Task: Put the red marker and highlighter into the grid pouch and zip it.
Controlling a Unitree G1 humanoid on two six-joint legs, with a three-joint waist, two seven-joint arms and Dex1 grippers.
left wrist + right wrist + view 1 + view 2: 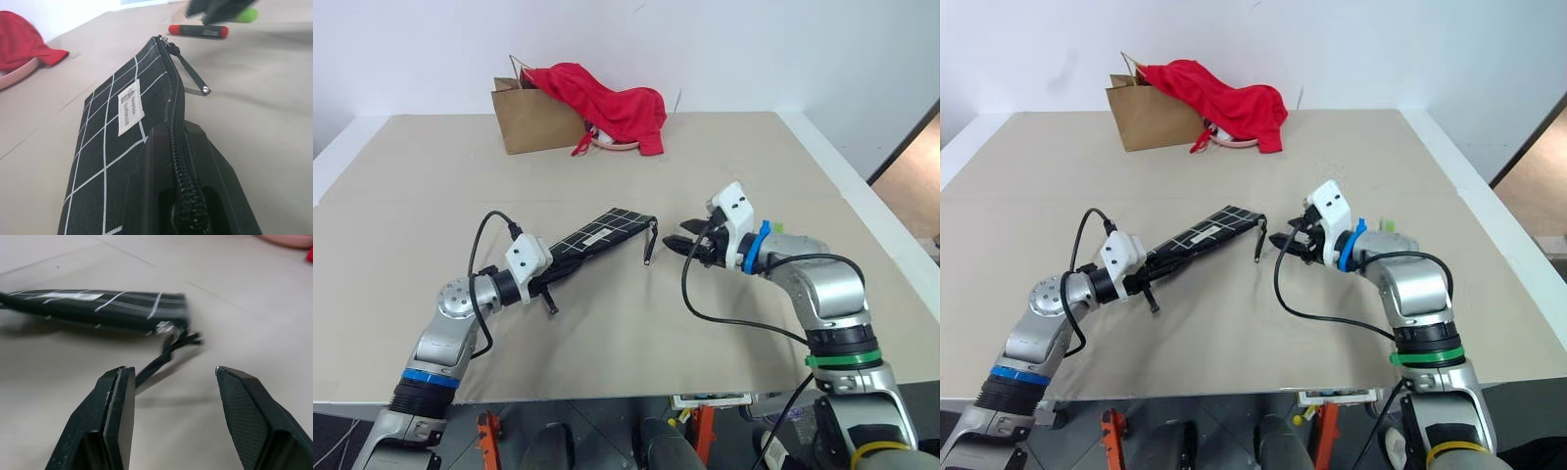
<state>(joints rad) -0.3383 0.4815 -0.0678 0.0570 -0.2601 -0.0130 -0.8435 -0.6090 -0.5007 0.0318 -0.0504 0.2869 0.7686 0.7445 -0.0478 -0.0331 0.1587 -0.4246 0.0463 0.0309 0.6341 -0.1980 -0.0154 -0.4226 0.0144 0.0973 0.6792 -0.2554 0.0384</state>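
Left gripper (544,282) sits at eight o'clock on the table (724,147), clamped tight on the near end of the grid pouch (597,238), holding it off the surface. The pouch's long axis runs from the left gripper up toward two o'clock, its far end carrying the zipper slider and the black pull cord (651,243), which dangles free from that corner.

Just beyond the cord, at three o'clock from it, the right gripper (682,245) points back at the pouch with its fingers spread apart and nothing between them. In the right wrist view the cord (161,363) hangs in line with the gap between the two fingers, so the right arm is plainly the nearer one to the zipper end; the likely next move is to close on that cord and draw it along the pouch's axis while the left holds firm.

The red marker (199,31) and the highlighter (244,15) lie on the table beside the right gripper, still outside the pouch.

Far off at twelve o'clock stand a brown paper bag (533,119) and a red cloth (607,103) draped over it, well clear of the work. Nothing blocks the path between gripper and cord.
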